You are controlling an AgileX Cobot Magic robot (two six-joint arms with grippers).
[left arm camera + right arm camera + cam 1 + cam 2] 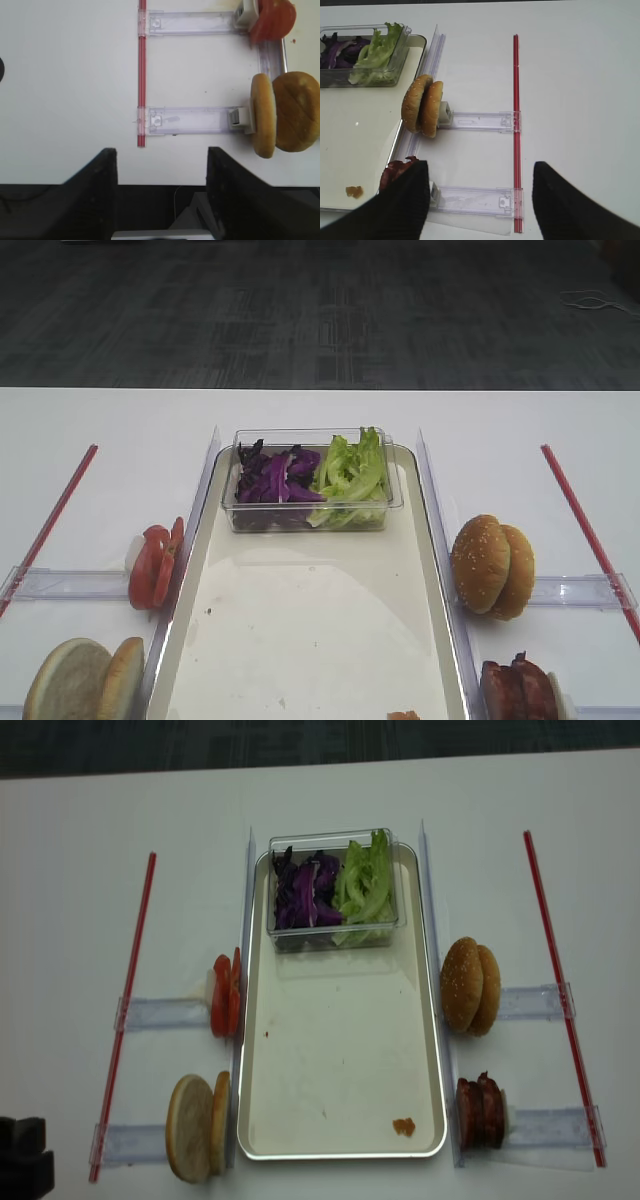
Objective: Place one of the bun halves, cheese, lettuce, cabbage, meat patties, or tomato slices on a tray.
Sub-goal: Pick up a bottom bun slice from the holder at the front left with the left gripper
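You see the long shiny silver tray (340, 1070) mid frame, pale round bun halves (197, 1127) lower left, both black grippers' (162, 165) (480, 192) fingers spread apart, holding nothing.

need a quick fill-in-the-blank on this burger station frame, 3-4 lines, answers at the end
1. The clear box at the far end of the tray holds lettuce and purple ____.
2. The tomato slices stand on edge just ____ the tray's left rim.
3. The meat patties sit on the tray's ____ side.
4. The bun halves stand nearer the table's front edge than the ____ slices.

Answers: cabbage; outside; right; tomato
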